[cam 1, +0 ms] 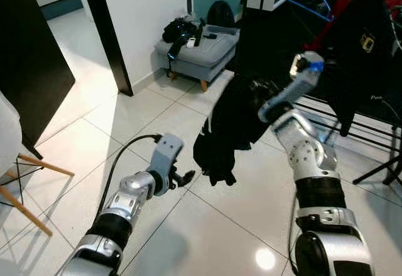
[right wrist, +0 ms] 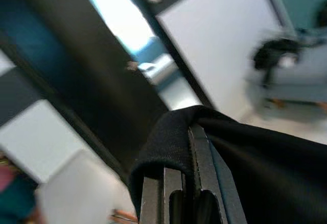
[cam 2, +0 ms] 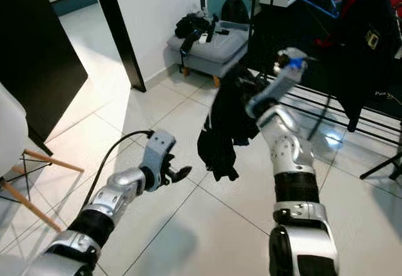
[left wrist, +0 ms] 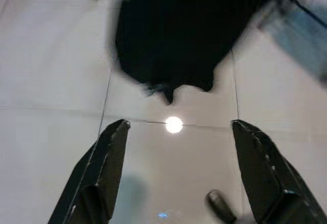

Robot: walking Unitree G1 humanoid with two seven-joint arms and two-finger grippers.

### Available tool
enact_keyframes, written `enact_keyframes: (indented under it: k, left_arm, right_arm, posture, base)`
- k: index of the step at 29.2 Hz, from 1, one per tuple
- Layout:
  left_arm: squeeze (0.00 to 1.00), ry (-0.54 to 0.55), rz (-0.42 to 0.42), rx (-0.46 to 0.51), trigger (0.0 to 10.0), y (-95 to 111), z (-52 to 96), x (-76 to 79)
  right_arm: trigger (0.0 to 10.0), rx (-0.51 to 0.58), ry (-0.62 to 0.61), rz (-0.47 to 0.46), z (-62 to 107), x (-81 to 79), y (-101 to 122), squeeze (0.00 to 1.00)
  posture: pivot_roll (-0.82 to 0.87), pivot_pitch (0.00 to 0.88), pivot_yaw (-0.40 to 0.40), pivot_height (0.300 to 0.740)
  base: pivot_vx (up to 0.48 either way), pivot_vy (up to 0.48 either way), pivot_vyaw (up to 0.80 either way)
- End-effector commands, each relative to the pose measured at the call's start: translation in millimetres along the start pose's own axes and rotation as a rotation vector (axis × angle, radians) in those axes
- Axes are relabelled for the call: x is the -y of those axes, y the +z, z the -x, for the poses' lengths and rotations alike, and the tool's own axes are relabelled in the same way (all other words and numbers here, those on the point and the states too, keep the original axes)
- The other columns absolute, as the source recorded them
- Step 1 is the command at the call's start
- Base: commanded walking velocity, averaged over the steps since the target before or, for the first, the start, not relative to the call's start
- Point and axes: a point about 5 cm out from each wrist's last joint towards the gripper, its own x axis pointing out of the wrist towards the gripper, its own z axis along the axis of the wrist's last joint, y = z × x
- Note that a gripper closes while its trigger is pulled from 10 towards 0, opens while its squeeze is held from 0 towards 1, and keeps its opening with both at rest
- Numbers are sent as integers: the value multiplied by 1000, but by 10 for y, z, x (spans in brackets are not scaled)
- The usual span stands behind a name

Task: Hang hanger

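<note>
Black fabric, a dark garment (cam 1: 223,134), is held up above the tiled floor (cam 1: 207,226) by the right gripper (right wrist: 186,180), whose fingers are clamped together on a fold of the cloth in the right wrist view. No hanger can be made out within the garment. The left gripper (cam 1: 184,177) is held low and to the left of the garment, apart from it, with its fingers (left wrist: 104,168) spread wide and nothing between them. At the far right a clothes rack (cam 1: 352,128) is hung with dark clothes; a black jacket (cam 1: 364,56) bears a small yellow badge too small to read and pale lettering starting "Pon". A blue hanger (cam 1: 311,2) is seen above. A grey ottoman (cam 1: 201,53) stands against the far wall.
</note>
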Motion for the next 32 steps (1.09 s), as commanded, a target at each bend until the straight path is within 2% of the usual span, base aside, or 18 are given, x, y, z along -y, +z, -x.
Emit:
enact_keyframes:
  k: [1, 2, 4, 8, 10, 11, 12, 13, 14, 17, 19, 21, 22, 23, 25, 27, 29, 32]
  left_arm:
    - [0, 66, 130, -36, 10000, -137, 10, -54]
    - [0, 135, 167, -13, 10000, -155, 3, -80]
    - [0, 220, 166, 21, 10000, -140, -11, -86]
    - [0, 227, 152, 44, 10000, -56, -49, -29]
    - [20, 146, 147, 106, 10000, 119, -118, 137]
    - [20, 146, 147, 106, 10000, 119, -118, 137]
    - [1000, 70, 174, 148, 10000, 199, -150, 241]
    - [1000, -11, 164, 173, 10000, 240, -169, 347]
    - [1000, -11, 164, 173, 10000, 240, -169, 347]
    - [1000, -120, 140, 197, 10000, 253, -188, 491]
    - [1000, -180, -48, 189, 10000, 221, -188, 588]
    - [1000, -180, -48, 189, 10000, 221, -188, 588]
    - [1000, -207, -119, 187, 10000, 210, -190, 634]
    - [1000, -207, -119, 187, 10000, 210, -190, 634]
    - [1000, -244, -190, 137, 10000, 172, -211, 711]
    - [1000, -234, -198, 113, 10000, 153, -226, 721]
    - [1000, -128, -231, 62, 10000, 128, -262, 655]
    - [1000, -44, -262, 52, 10000, 132, -273, 566]
  right_arm:
    - [0, 17, 82, -12, -41, -136, 68, 0]
    - [0, 17, 117, -15, -52, -189, 99, 0]
    - [0, 18, 144, -21, -69, -245, 147, 0]
    - [0, 9, 143, -25, -86, -276, 151, 0]
    - [0, -1, 144, -35, -118, -352, 124, 0]
    - [0, -1, 144, -35, -118, -352, 124, 0]
    - [0, -4, 149, -46, -127, -389, 113, 0]
    - [0, -1, 156, -58, -140, -424, 107, 0]
    - [0, -1, 156, -58, -140, -424, 107, 0]
    - [0, 7, 167, -74, -164, -478, 105, 0]
    - [0, 30, 176, -91, -201, -531, 134, 0]
    - [0, 30, 176, -91, -201, -531, 134, 0]
    - [0, 48, 170, -98, -225, -543, 160, 0]
    - [0, 48, 170, -98, -225, -543, 160, 0]
    - [0, 78, 143, -103, -268, -539, 206, 0]
    - [0, 92, 129, -109, -289, -538, 226, 0]
    - [0, 109, 126, -125, -326, -583, 267, 0]
    - [0, 110, 148, -140, -343, -646, 290, 0]
  posture:
    - [-53, 106, 39, 740]
    - [-53, 106, 39, 740]
    - [-60, 103, 34, 740]
    - [-59, 101, 30, 740]
    - [-54, 98, 27, 740]
    - [-54, 98, 27, 740]
    - [-53, 98, 26, 740]
    - [-56, 99, 25, 740]
    - [-56, 99, 25, 740]
    - [-55, 101, 25, 740]
    - [-59, 112, 20, 740]
    - [-59, 112, 20, 740]
    - [-59, 113, 18, 740]
    - [-59, 113, 18, 740]
    - [-57, 118, 12, 740]
    - [-54, 120, 9, 740]
    - [-56, 122, 6, 740]
    - [-58, 122, 5, 740]
  base:
    - [0, 0, 0]
    - [0, 0, 0]
    - [0, 0, 0]
    - [0, 0, 0]
    - [0, 0, 0]
    - [0, 0, 0]
    - [0, 0, 0]
    - [0, 0, 0]
    - [0, 0, 0]
    - [0, 0, 0]
    - [0, 0, 0]
    - [0, 0, 0]
    - [0, 0, 0]
    - [0, 0, 0]
    - [0, 0, 0]
    - [0, 0, 0]
    - [0, 0, 0]
    - [0, 0, 0]
